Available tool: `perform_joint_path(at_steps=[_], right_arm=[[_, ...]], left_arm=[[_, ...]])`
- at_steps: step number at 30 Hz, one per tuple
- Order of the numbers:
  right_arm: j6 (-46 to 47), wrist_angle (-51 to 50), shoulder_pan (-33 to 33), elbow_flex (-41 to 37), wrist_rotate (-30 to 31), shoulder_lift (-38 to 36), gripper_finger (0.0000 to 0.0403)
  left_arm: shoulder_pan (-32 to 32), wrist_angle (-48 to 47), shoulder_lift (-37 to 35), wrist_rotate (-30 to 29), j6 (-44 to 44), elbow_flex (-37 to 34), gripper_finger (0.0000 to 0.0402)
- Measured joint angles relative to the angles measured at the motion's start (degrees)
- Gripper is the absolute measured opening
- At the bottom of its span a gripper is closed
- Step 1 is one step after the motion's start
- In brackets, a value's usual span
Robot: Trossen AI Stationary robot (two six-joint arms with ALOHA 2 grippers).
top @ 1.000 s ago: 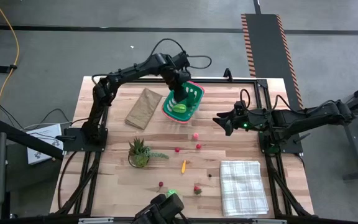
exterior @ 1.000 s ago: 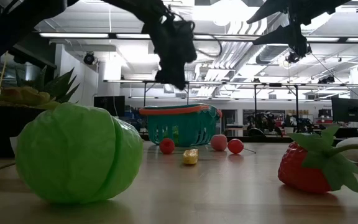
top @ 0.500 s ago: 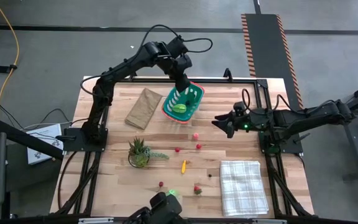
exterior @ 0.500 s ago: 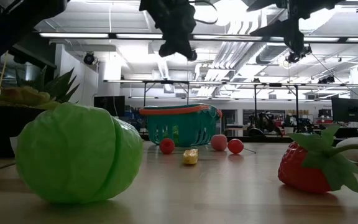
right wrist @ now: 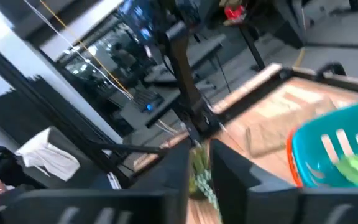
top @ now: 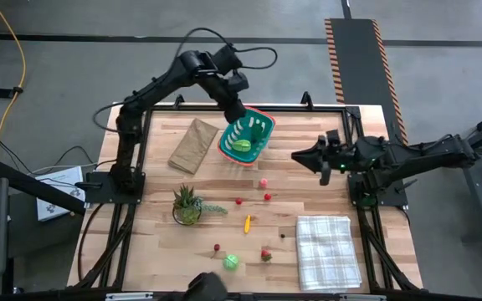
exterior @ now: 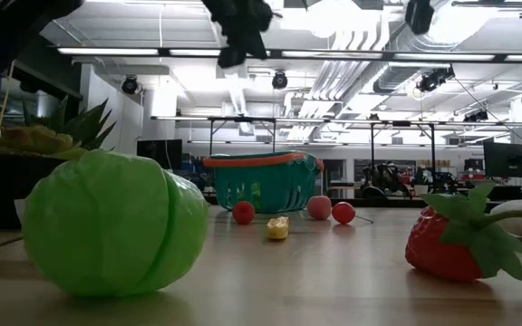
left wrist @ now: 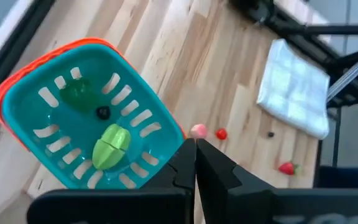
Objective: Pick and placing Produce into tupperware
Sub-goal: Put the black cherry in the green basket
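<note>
Item: my left gripper (top: pixel 235 114), upper centre of the high view, above the upper-left rim of the tupperware (top: pixel 262 138); fingers pressed together, holding nothing.
Item: my right gripper (top: pixel 299 156), right of centre, above bare table (top: pixel 308 201); fingers nearly closed, a narrow gap, nothing between them.
Item: tupperware, upper centre of the table; holds a light green piece (left wrist: pixel 112 145) and a darker green piece (left wrist: pixel 76 94).
Item: loose produce below it: pink ball (top: pixel 263 181), three red balls (top: pixel 268 197), orange-yellow piece (top: pixel 247 223), cabbage (top: pixel 232 262), strawberry (top: pixel 266 254).
Item: checked cloth (top: pixel 328 251), lower right.
</note>
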Motion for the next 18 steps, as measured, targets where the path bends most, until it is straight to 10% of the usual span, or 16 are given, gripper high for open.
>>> perform_joint_path(at_steps=[10,18], right_arm=[[-3.0,1.2,0.0,2.4,-5.3,-2.8,0.0002],[-2.1,9.0,0.1,2.4,-11.9,-1.3,0.0001]], left_arm=[[-6.4,-5.6,-16.8,-4.3,-3.7,0.0,0.0000],[-23.8,-4.0,-28.1,-25.7,-17.3,0.0,0.0000]])
